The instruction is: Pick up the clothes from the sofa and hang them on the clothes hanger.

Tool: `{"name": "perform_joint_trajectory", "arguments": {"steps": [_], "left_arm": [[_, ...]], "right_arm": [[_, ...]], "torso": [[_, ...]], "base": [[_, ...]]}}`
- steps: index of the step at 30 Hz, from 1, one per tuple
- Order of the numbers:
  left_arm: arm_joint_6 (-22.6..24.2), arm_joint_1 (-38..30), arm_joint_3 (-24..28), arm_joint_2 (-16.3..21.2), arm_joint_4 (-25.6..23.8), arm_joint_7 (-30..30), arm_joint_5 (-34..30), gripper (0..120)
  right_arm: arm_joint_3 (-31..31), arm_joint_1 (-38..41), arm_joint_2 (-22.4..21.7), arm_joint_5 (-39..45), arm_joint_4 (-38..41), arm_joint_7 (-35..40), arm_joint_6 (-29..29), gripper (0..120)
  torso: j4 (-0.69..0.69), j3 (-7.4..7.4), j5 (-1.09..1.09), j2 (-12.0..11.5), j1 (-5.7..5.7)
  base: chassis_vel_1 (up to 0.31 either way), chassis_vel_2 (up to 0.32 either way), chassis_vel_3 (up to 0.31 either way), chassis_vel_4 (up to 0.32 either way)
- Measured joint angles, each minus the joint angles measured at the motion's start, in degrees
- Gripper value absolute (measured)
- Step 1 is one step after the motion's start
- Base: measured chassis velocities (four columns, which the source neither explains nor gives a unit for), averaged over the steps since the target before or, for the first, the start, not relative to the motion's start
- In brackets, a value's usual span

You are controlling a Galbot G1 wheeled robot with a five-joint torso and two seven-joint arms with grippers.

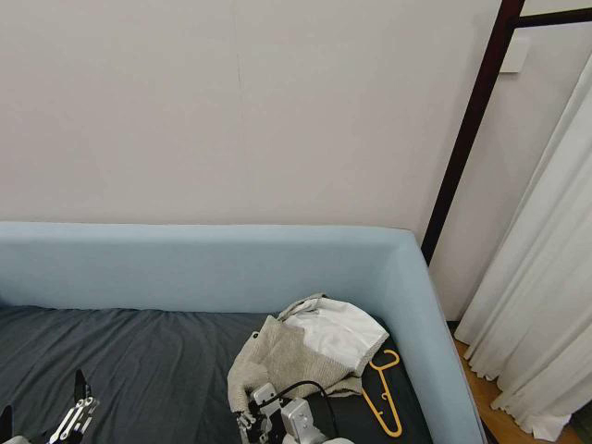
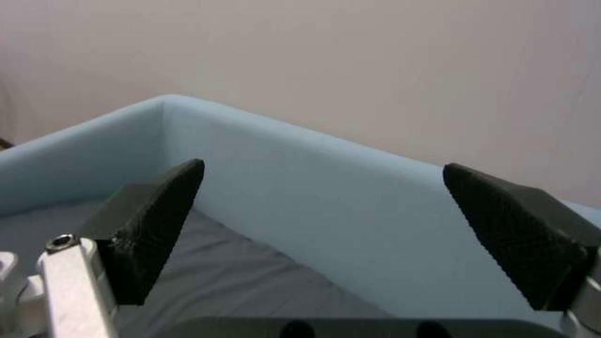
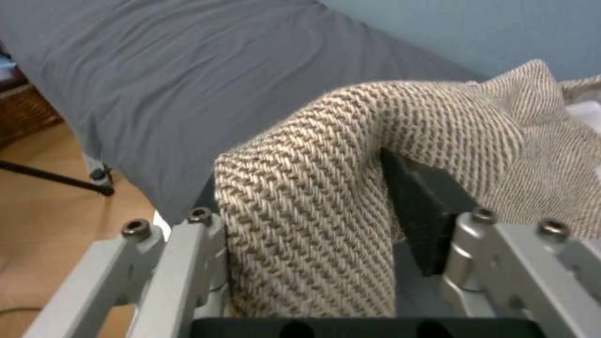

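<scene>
Briefly, head view: pale blue sofa (image 1: 277,264) with a dark grey seat. At the seat's right end lies a heap, a beige knit garment (image 1: 282,361) with a white garment (image 1: 338,333) on top. A yellow hanger (image 1: 384,393) lies flat just beside the heap, toward the sofa's right arm. A dark rack pole (image 1: 462,139) stands behind that end, with a white curtain (image 1: 546,305) further right. The right gripper (image 1: 254,407) sits at the heap's near edge. The left gripper (image 1: 42,396) is low over bare seat, well apart from the clothes.

Left wrist view: fingers (image 2: 150,225) spread wide, nothing between them, the sofa's backrest beyond.

Right wrist view: jaws half open and opening around a fold of the knit garment, which drapes over one finger and against the black pad (image 3: 423,218).
</scene>
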Motion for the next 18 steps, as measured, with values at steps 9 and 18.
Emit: {"name": "perform_joint_trajectory", "arguments": {"steps": [9, 18], "left_arm": [[0.6, -0.7, 0.4, 0.3, 0.0, 0.2, -0.1, 100], [0.3, -0.4, 0.4, 0.4, 0.0, 0.2, -0.1, 100]], "right_arm": [[0.5, -1.4, 0.1, 0.6, 6.8, 1.7, -5.4, 90], [6.3, 0.6, 2.0, 6.8, 1.4, 2.2, -4.6, 100]], "torso": [[0.00, 0.00, 0.01, 0.0, 0.00], [0.01, 0.00, 0.01, 0.0, 0.00]], "base": [[0.000, 0.000, 0.000, 0.000], [0.000, 0.000, 0.000, 0.000]]}}
